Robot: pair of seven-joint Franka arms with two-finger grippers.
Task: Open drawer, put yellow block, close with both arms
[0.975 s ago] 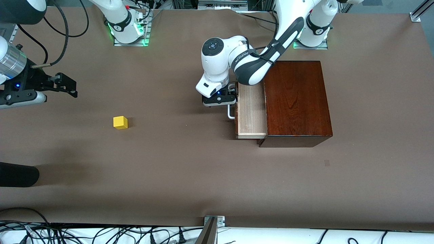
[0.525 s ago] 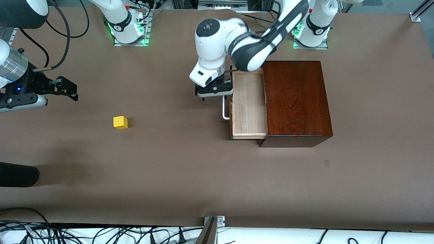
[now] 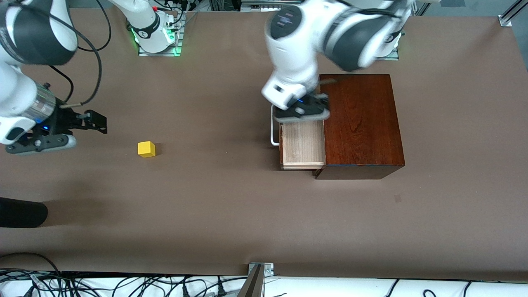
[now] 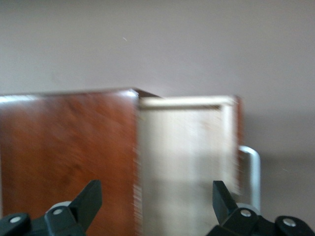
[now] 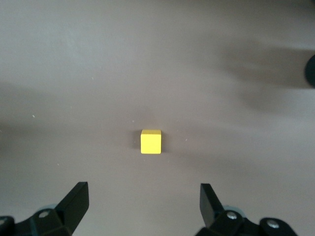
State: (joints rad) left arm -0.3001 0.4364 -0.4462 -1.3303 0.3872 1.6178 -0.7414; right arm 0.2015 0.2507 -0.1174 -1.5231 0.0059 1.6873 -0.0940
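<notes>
The left gripper (image 3: 303,110), fingers (image 4: 88,196) spread and holding nothing, is lifting off the white handle (image 3: 272,131) and is now hanging over the pulled-out drawer (image 3: 302,146) where it meets the mahogany box (image 3: 361,123). The drawer is staying as open as half a second ago. The right gripper (image 3: 93,120), also open and empty, is easing closer to the yellow block (image 3: 146,149), which is sitting unmoved on the table (image 3: 227,214) at the gripper's four o'clock in the front view, toward the right arm's end.

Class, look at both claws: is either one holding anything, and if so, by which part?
Nothing is held. The left claw is open over the pulled-out drawer, off its handle. The right claw is open above the table, the yellow block lying untouched.
</notes>
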